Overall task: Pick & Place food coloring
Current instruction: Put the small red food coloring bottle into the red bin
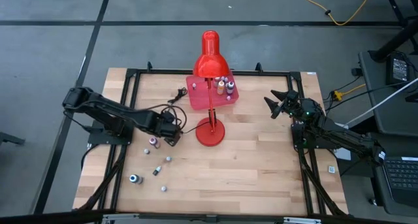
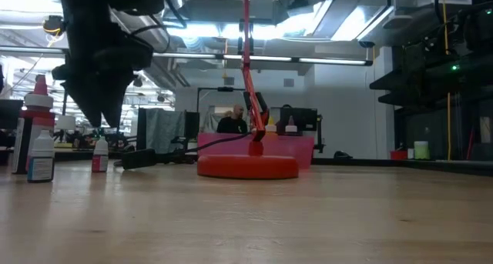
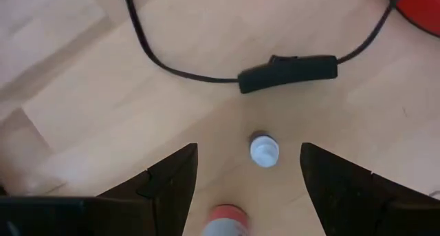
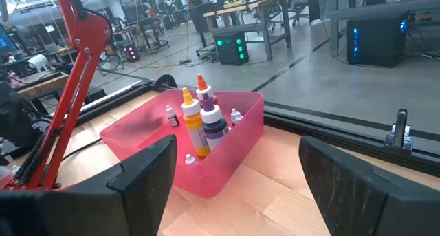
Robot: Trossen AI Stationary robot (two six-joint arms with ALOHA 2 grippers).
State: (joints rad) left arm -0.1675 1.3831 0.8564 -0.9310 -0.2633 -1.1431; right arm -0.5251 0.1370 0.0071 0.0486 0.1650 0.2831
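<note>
At the table's near left corner, several tiny food-colouring bottles with pale caps (image 1: 157,170) lie scattered on the pale wooden tabletop (image 1: 261,172), one of them blue (image 1: 134,179) and closest to the edge. Just beyond them, the left gripper (image 1: 171,136) hangs low over the boards with its two dark fingers (image 3: 165,188) spread apart and nothing pinched. Between those fingers stands one small white-capped bottle (image 3: 264,151), seen cap-up, and a second red-capped bottle (image 3: 227,221) sits nearer the wrist. In the high view a reddish bottle (image 1: 153,141) stands just beside the gripper; it may be one of these two, though the angle leaves that unsure.

The step in hand looks like a descent onto the white-capped bottle. To do it well, the fingers should drop straight down either side of the cap, closing low on the body so the bottle does not tip, and keep clear of the red-capped neighbour and the black lamp cord with its switch (image 3: 289,73) lying just past it.

Farther on stands the tall red desk lamp (image 1: 210,129), and behind it the pink translucent square tray (image 1: 196,98), already holding a few upright bottles (image 4: 203,122).

At the far right edge the right gripper (image 1: 279,104) waits, spread wide and empty, facing the tray.
</note>
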